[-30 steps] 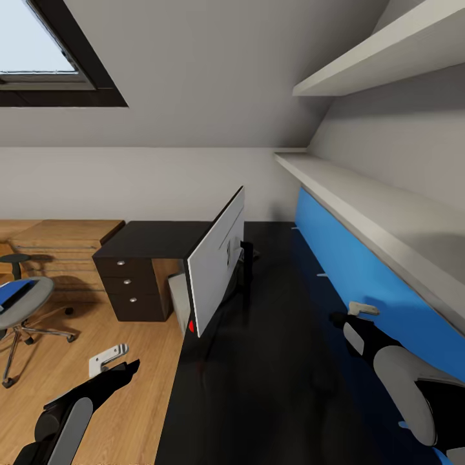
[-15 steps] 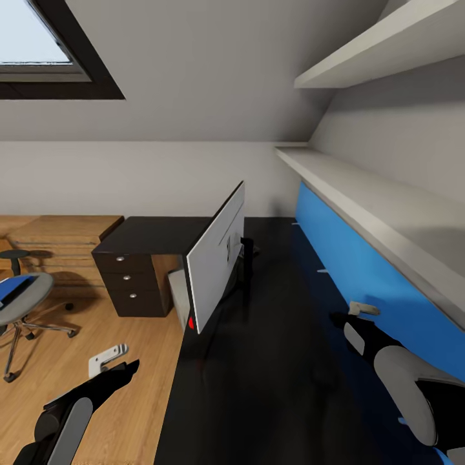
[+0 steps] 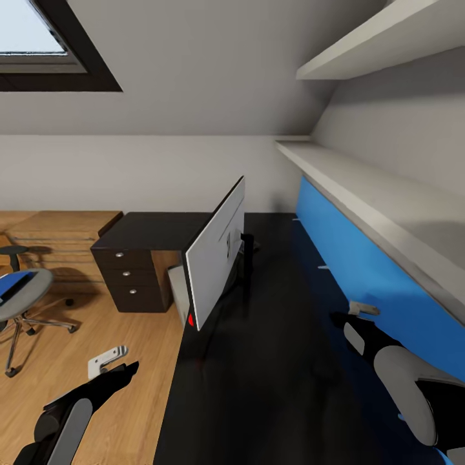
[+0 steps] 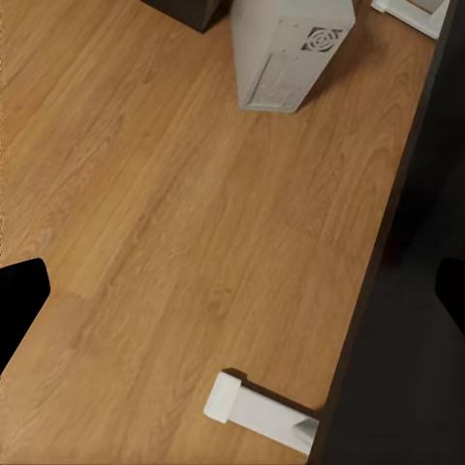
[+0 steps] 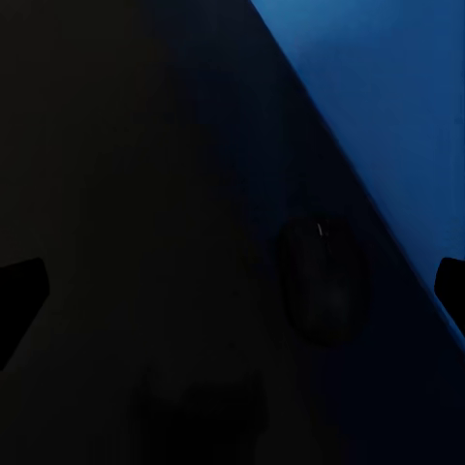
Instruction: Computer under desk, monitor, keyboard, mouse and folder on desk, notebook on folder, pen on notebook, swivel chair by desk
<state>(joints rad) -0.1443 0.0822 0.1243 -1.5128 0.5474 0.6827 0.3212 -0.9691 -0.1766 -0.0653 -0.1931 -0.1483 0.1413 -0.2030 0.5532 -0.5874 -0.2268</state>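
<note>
Right gripper (image 3: 337, 318) above the dark desk (image 3: 271, 374), fingers wide apart, holding nothing, mouse (image 5: 325, 279) on the desk beneath it beside the blue panel (image 3: 361, 271), left gripper (image 3: 132, 367) open and empty over the floor (image 3: 97, 329), monitor (image 3: 216, 261) standing on the desk, computer (image 4: 286, 48) on the floor, chair (image 3: 19, 303) well apart.

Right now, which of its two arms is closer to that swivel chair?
Left. The left tool hangs over the wooden floor on the swivel chair's side; the right tool is across the dark desk, beyond the monitor.
</note>
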